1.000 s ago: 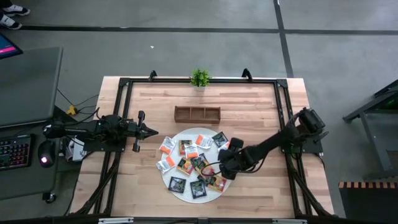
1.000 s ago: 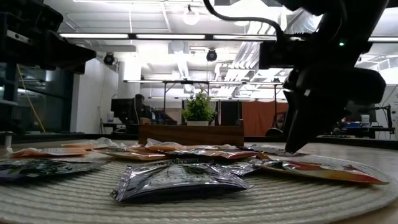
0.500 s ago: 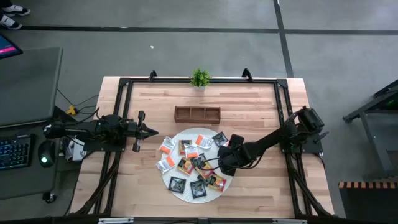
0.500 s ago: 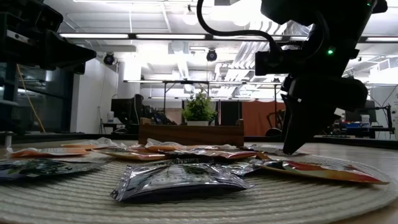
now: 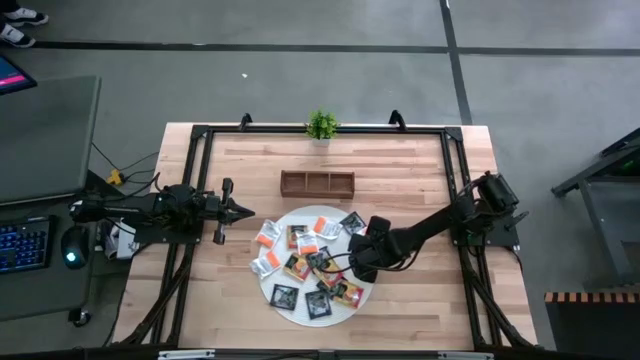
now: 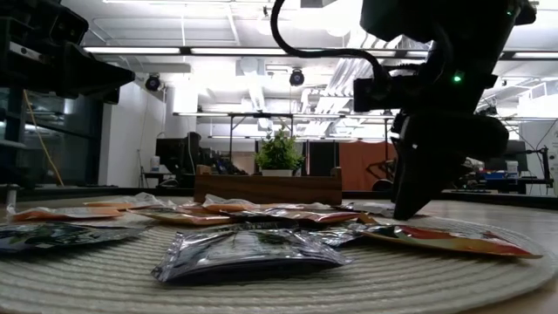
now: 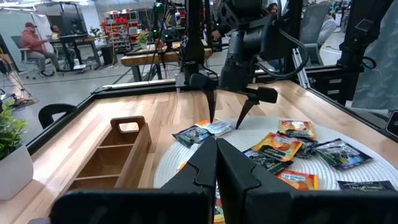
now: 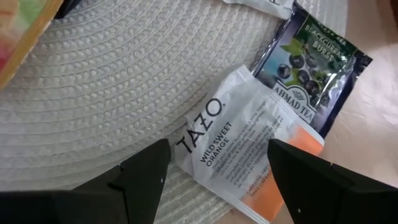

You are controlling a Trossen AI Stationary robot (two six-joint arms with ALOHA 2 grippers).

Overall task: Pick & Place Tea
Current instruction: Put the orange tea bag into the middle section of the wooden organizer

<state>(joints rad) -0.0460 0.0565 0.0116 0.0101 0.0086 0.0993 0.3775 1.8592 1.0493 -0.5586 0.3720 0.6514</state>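
Observation:
Several tea sachets, black, orange and white, lie flat on the round white woven mat (image 5: 345,308). My right gripper (image 5: 360,238) points steeply down over the mat's far right part, open. Its fingers (image 8: 146,168) stand on either side of a white and orange sachet (image 8: 239,155), close above it; I cannot tell whether they touch it. A black sachet (image 8: 308,59) lies beside that one, partly off the mat. The brown wooden tray (image 5: 317,183) stands beyond the mat. My left gripper (image 5: 235,210) waits shut and level at the table's left side.
A small potted plant (image 5: 321,125) stands at the far edge behind the tray. A black frame (image 5: 200,135) runs along the table's sides. Bare wood lies between the mat and the tray and to the mat's right. People sit at desks in the room beyond.

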